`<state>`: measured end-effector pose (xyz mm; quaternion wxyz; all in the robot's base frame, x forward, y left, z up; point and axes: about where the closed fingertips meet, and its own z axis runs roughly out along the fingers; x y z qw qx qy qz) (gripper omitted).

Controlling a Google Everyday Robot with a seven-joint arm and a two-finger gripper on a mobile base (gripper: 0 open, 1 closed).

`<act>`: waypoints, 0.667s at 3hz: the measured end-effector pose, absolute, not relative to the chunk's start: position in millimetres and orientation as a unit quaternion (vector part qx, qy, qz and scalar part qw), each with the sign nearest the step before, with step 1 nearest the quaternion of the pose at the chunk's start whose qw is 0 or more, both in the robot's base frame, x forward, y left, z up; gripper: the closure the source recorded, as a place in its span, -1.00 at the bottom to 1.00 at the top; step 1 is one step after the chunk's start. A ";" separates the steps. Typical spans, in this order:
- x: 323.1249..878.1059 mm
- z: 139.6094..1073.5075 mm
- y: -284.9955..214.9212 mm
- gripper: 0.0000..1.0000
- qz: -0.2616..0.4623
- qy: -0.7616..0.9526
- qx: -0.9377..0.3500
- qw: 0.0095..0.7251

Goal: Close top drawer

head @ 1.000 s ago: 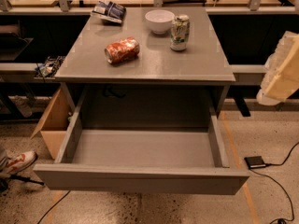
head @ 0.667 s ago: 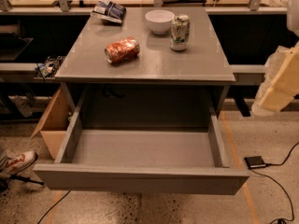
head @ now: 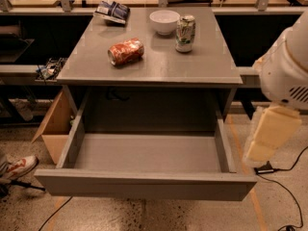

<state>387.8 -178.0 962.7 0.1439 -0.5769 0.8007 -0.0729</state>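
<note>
The gripper has been moved down beside the right end of the top drawer, still wide open and not yet pushed; whether the gripper is spread or pressed together cannot be told.

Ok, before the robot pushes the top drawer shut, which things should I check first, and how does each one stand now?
1. Top drawer is open and needs the push: ok, it is pulled far out.
2. Nothing inside it could jam: ok, only its grey bottom shows.
3. Tool is placed at the drawer front: not ok, it hangs to the right of the drawer, near the right front corner.
4. Red can, bowl and green can sit back from the cabinet's front edge: ok.
5. Cardboard box on the left does not rub the drawer side: cannot tell.
</note>
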 end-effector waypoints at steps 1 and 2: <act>373.6 914.0 -175.5 -0.63 -0.044 0.815 -0.568 0.103; 354.4 871.5 -180.6 -0.19 -0.014 0.840 -0.536 0.084</act>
